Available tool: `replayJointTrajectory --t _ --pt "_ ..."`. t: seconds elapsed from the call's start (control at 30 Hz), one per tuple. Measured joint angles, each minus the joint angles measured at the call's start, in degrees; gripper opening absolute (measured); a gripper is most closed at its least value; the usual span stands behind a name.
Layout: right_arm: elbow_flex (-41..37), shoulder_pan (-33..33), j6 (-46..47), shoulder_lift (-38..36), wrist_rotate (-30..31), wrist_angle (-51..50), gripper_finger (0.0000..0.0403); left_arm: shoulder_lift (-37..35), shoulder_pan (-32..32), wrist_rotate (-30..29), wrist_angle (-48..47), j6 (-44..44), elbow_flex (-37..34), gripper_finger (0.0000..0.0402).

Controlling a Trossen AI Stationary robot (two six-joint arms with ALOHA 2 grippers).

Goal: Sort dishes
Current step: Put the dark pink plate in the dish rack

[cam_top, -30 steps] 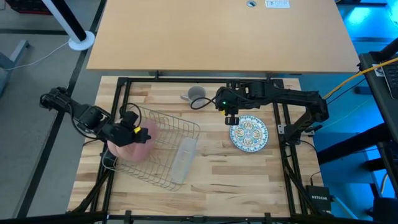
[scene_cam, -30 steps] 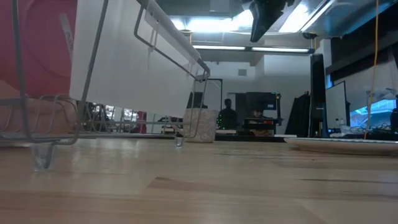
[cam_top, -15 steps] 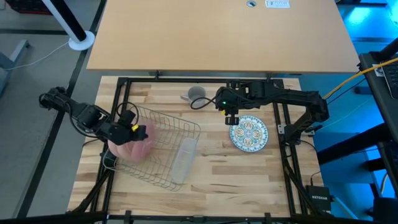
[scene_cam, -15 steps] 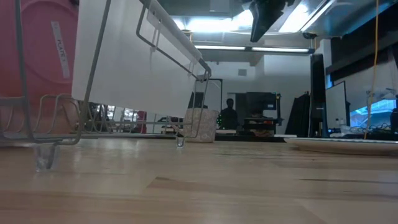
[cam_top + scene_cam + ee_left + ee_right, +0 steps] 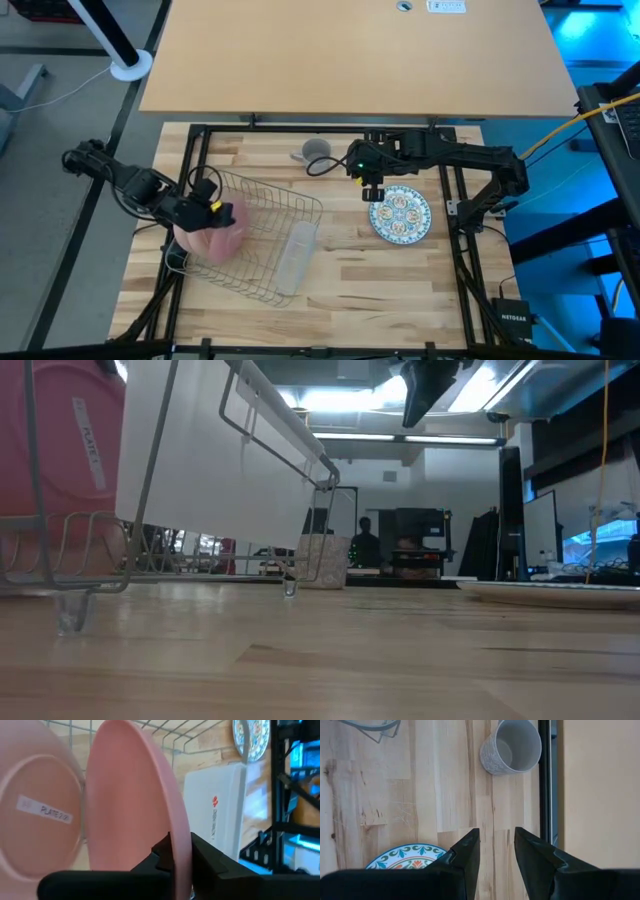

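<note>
Two salmon-pink plates stand on edge in the left end of the wire rack [image 5: 270, 215]. One shows its labelled back [image 5: 40, 815]; my left gripper [image 5: 180, 847] is shut on the other [image 5: 135, 795]. In the high view they show as one pink patch [image 5: 215, 232] under my left gripper [image 5: 207, 207]. The green-blue patterned plate [image 5: 400, 215] lies flat on the table to the right. My right gripper [image 5: 372, 190] hangs open and empty above that plate's far left rim [image 5: 405, 857]. My left gripper pinches the pink plate's rim [image 5: 182, 827] between its two fingers, one finger on each face. The fingers come from the table's left side, slanting down. The plate stands on edge inside the rack beside the labelled plate; its lower edge is hidden.
A long white object [image 5: 297, 255] lies in the right part of the rack. A grey mug [image 5: 316, 151] stands at the far side of the table, between the rack and my right arm. Bare wood lies near the front edge. People show in the room behind.
My left gripper has shifted a little toward the table's left edge with the pink plate. In the low view the labelled pink face has come lower in the rack and turned more upright. My right gripper has kept still.
</note>
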Motion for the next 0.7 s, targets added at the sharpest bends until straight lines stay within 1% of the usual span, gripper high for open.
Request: replayJointTrajectory --t 0.1,0.3,0.7 --pt "0.0 0.0 0.0 0.0 -0.1 0.0 0.0124 -1.5 0.0 0.8 -1.0 1.3 -0.2 0.0038" --pt "0.0 0.0 0.0 0.0 -1.3 0.0 0.0124 -2.7 0.0 1.4 -5.8 0.1 -0.3 0.0062" --pt "0.0 0.0 0.0 0.0 -1.3 0.0 0.0124 -1.8 0.0 2.0 -13.4 0.0 -0.3 0.0137"
